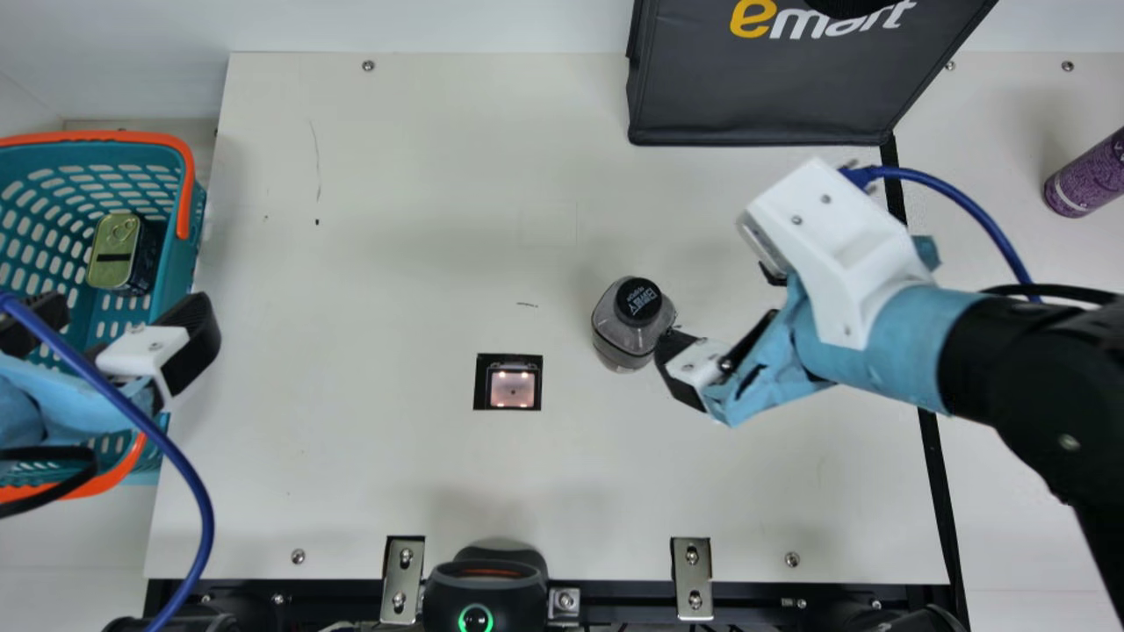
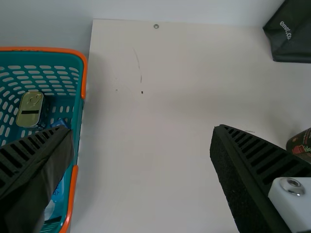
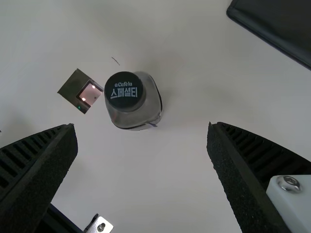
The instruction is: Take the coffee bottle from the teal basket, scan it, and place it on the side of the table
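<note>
In the main view, we have the coffee bottle [image 1: 628, 325] standing upright on the cream table [image 1: 386, 219], out of the teal basket [image 1: 171, 303] and just beside the nearer finger of our right gripper [image 1: 720, 312]. That gripper is spread wide with nothing in it; whether the finger touches the bottle we cannot tell. The lit square window [image 1: 512, 389] lies past the bottle from our right gripper, and whether the scan is done we cannot say. Our left gripper [image 1: 123, 320] is wide and empty over the basket's inner edge, near the gold-lidded tin [image 1: 114, 250].

In the left wrist view, our left fingers stand well apart, one over the basket and one over the table, with a blue item [image 2: 59, 123] in the basket near the first.

In the right wrist view, our right fingers are wide, and the bottle's black cap [image 3: 124, 91] sits ahead of the gap, beyond the fingertips.

We judge the right-hand grasp to be the step in hand. If we advance off line, a fingertip could shove the bottle towards the window or topple it. Closing too soon would catch only its edge, and a high pinch on the tapered shoulder could let it slip or swing.
</note>
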Tool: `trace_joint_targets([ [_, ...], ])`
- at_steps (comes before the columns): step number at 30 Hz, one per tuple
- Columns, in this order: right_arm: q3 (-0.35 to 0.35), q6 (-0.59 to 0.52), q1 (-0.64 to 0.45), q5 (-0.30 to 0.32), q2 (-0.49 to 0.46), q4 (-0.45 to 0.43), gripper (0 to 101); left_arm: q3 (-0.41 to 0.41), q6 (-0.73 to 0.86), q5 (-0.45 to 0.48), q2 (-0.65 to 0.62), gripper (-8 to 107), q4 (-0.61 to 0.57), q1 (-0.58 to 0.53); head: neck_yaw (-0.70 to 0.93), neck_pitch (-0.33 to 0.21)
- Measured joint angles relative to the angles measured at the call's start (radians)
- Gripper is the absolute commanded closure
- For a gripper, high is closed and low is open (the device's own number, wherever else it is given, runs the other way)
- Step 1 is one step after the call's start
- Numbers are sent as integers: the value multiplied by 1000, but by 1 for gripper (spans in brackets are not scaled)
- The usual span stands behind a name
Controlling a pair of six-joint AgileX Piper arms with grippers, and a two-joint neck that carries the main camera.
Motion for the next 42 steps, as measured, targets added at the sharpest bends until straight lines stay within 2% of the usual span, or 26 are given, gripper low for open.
trace_joint_targets([
  [12, 52, 225, 154, -172, 108, -134, 6, 0, 0, 0, 0, 9, 0, 0, 0, 0],
  [21, 100, 409, 221, -288, 168, -239, 6, 0, 0, 0, 0, 9, 0, 0, 0, 0],
  [27, 123, 503, 252, -337, 197, -298, 6, 0, 0, 0, 0, 9, 0, 0, 0, 0],
  [31, 128, 553, 273, -343, 209, -318, 6, 0, 0, 0, 0, 9, 0, 0, 0, 0],
  [35, 128, 590, 293, -343, 218, -343, 33, 0, 0, 0, 0, 9, 0, 0, 0, 0],
  [42, 106, 658, 337, -309, 221, -390, 80, 0, 0, 0, 0, 9, 0, 0, 0, 0],
])
